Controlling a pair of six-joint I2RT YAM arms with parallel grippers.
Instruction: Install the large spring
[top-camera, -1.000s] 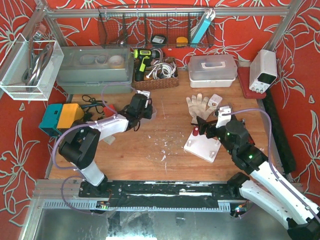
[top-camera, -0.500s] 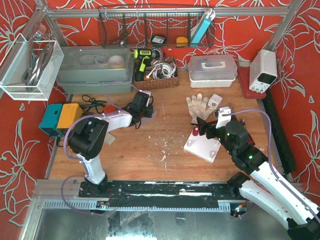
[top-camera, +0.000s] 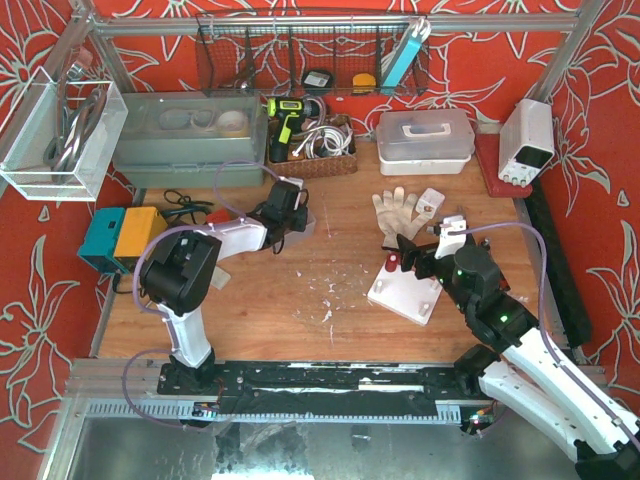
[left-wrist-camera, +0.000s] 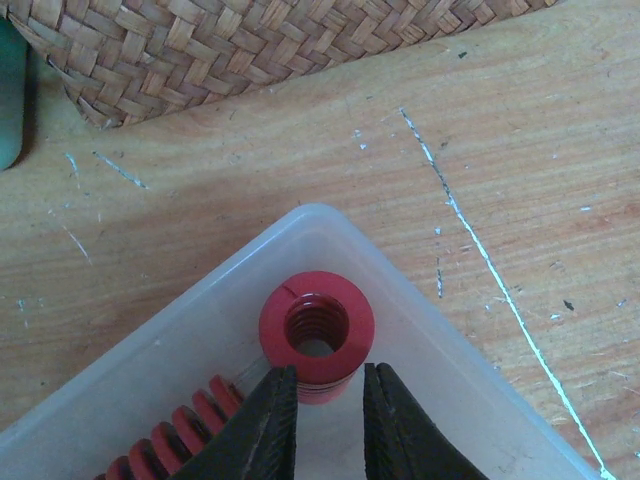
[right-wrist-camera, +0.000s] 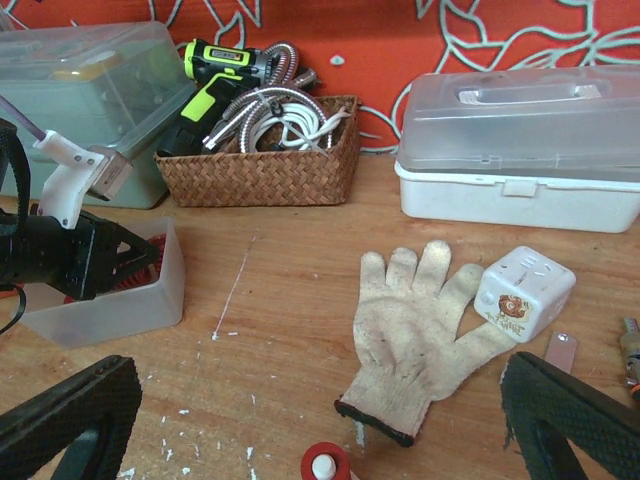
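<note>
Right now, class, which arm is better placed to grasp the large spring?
Left. Its part-open left gripper hangs right at the upright large spring in the tray; the right gripper sits apart, near the glove.

No legible text in any view, orange emblem on white cube (right-wrist-camera: 524, 290) too blurred to read

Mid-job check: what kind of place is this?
Most likely a workshop bench: a cordless drill in a wicker basket, a power supply at the right, and a wire rack of tools behind.
</note>
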